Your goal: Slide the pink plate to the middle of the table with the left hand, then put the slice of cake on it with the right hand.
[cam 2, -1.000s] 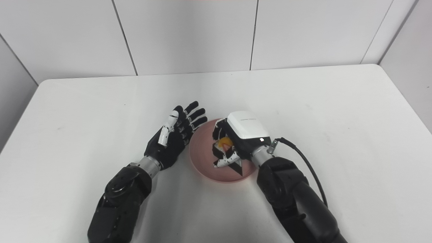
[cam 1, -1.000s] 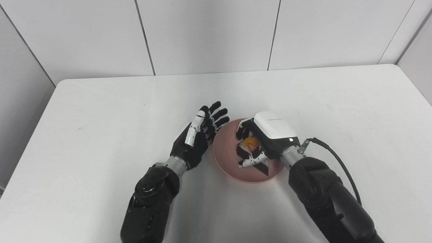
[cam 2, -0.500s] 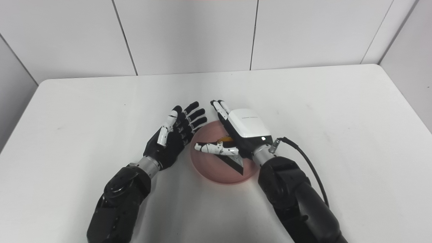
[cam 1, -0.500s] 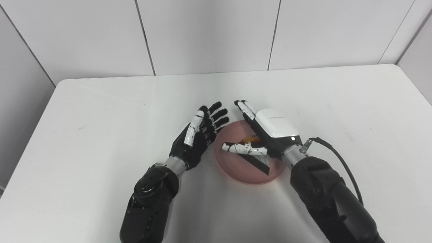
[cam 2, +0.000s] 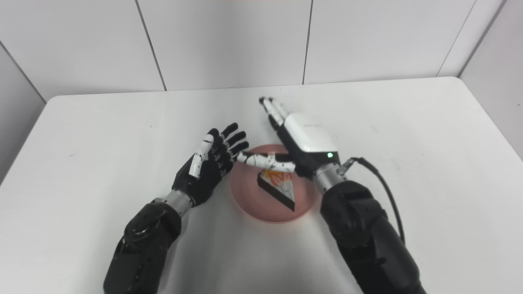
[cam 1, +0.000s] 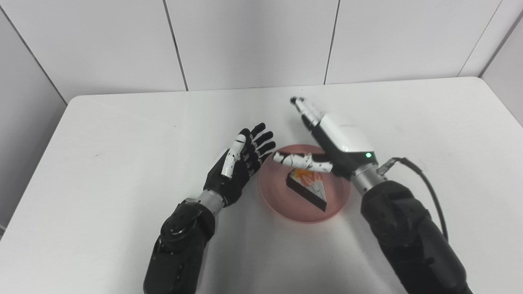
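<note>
Right hand (cam 1: 341,141) is seen spread, empty, above the pink plate (cam 1: 278,204); slice of cake (cam 1: 307,187) is rested on that plate. Left hand (cam 1: 239,169), splayed, is held beside it. Cake is judged soft, best pinched at its sides.

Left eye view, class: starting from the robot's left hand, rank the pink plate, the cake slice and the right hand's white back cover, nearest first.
From the left hand:
1. Pink plate, just right, beside the fingertips.
2. Cake slice, on the plate's middle.
3. White back cover, farther right and back.
</note>
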